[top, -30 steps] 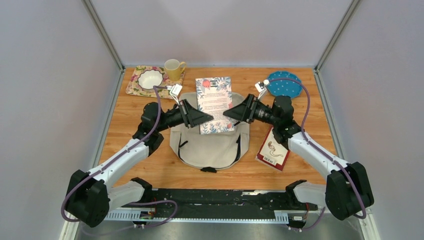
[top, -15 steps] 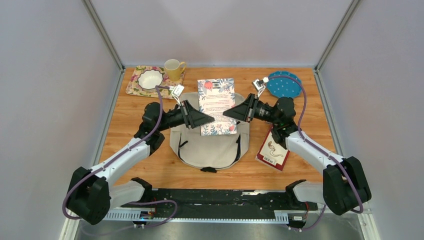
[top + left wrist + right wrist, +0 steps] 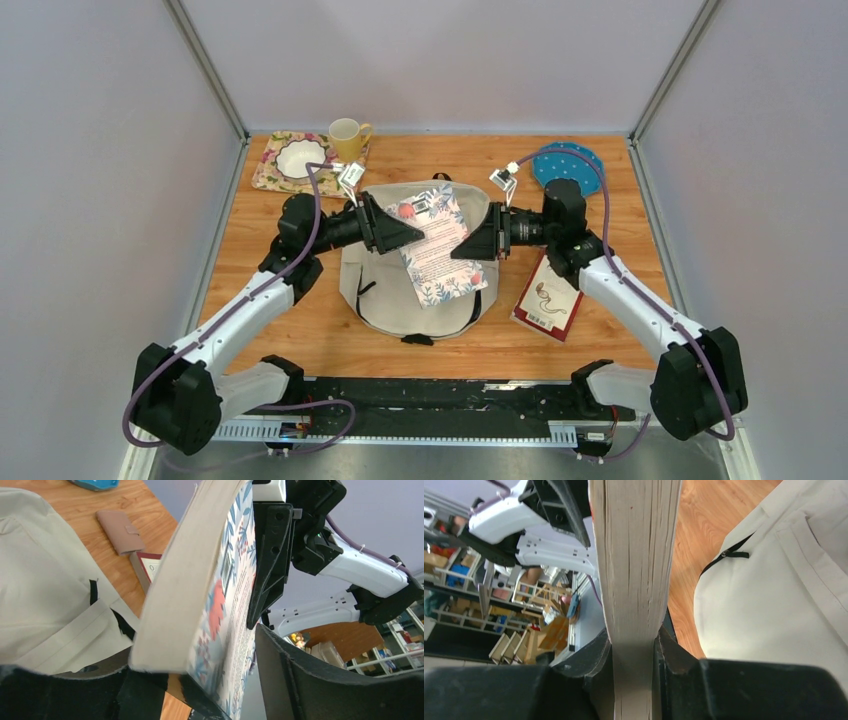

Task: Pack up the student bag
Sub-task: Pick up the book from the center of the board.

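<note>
Right pincer (image 3: 472,245): I am clamping the right edge of the floral book (image 3: 438,250). The right wrist view is showing the page block pinched tight between both pads.

Left pincer (image 3: 402,230): I am straddling the book's far-left corner with the jaws spread. The left wrist view is showing a sliver of gap on the cover side, so nothing is gripped there.

The book is hanging tilted over the student bag (image 3: 400,292), which is lying flat mid-surface (image 3: 330,342) between my two arms.

Surroundings:
- A red book (image 3: 546,302) is lying just right of the bag, partly under my right arm.
- At far left, a yellow mug (image 3: 348,137) is standing on a flowered mat (image 3: 266,174) that is carrying a white bowl (image 3: 300,157).
- At far right, a blue dotted plate (image 3: 568,165) is lying well apart from the bag.

Only the book and my own pincers are sitting over the bag.

View differences:
- My right arm is hiding a tan wallet (image 3: 119,530) from overhead. The left wrist view is catching it on the wood beyond the red book.
- The overhead view is giving the book's cover and its slant.
- The right wrist view is giving only page edges and, beside them, cream fabric with a black strap.
</note>
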`<state>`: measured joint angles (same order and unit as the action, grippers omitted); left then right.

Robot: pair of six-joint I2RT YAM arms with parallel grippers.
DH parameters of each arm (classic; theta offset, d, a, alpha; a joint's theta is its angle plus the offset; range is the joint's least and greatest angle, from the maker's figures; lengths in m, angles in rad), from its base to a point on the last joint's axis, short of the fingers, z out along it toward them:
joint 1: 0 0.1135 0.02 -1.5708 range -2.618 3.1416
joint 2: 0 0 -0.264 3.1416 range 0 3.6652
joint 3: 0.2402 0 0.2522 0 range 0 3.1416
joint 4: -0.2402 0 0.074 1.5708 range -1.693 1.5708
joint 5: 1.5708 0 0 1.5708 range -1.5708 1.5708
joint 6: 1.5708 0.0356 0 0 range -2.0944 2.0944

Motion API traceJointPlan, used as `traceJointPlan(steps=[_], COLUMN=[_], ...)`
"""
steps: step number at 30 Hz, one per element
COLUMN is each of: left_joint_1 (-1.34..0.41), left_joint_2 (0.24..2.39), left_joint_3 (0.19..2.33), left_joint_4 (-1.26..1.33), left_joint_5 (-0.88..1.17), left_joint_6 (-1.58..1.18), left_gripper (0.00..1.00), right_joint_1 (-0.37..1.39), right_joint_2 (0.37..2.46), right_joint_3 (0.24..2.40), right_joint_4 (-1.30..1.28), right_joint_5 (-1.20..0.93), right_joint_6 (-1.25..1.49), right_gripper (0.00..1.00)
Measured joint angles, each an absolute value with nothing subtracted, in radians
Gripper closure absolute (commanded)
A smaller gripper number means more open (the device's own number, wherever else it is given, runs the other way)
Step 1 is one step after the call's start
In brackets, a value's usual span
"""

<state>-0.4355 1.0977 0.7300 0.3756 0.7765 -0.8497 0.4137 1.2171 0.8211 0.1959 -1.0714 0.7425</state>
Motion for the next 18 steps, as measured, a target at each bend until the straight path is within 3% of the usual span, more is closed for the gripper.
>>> traceJointPlan(steps=[2, 5, 8, 9, 10, 13, 14, 15, 17, 18], left_joint_1=[-0.431, -0.430, -0.430, -0.430, -0.430, -0.426, -0.424, -0.423, -0.424, -0.424], left_joint_2=[1.104, 1.113, 1.117, 1.116, 1.116, 1.116, 1.116, 1.116, 1.108, 1.098], left_joint_3=[0.731, 0.731, 0.730, 0.729, 0.729, 0.726, 0.726, 0.726, 0.726, 0.725], left_joint_4=[0.398, 0.424, 0.447, 0.462, 0.473, 0.471, 0.469, 0.462, 0.437, 0.408], left_joint_5=[0.799, 0.820, 0.841, 0.849, 0.854, 0.854, 0.852, 0.846, 0.823, 0.806], left_joint_6=[-0.855, -0.871, -0.892, -0.900, -0.902, -0.904, -0.902, -0.899, -0.879, -0.863], left_gripper=[0.38, 0.58, 0.93, 1.00, 1.00, 1.00, 1.00, 1.00, 1.00, 1.00], right_joint_1=[0.414, 0.414, 0.414, 0.413, 0.411, 0.410, 0.410, 0.410, 0.406, 0.406], right_joint_2=[1.217, 1.221, 1.238, 1.246, 1.254, 1.280, 1.286, 1.291, 1.293, 1.293], right_joint_3=[0.859, 0.912, 0.953, 0.965, 0.973, 1.003, 1.011, 1.020, 1.031, 1.034], right_joint_4=[0.094, -0.053, -0.147, -0.170, -0.184, -0.227, -0.239, -0.252, -0.286, -0.299], right_joint_5=[-1.102, -1.135, -1.163, -1.160, -1.161, -1.159, -1.156, -1.143, -1.092, -1.048], right_joint_6=[0.655, 0.539, 0.460, 0.435, 0.421, 0.394, 0.388, 0.384, 0.387, 0.389], right_gripper=[1.00, 1.00, 1.00, 1.00, 1.00, 0.77, 0.67, 0.50, 0.32, 0.28])
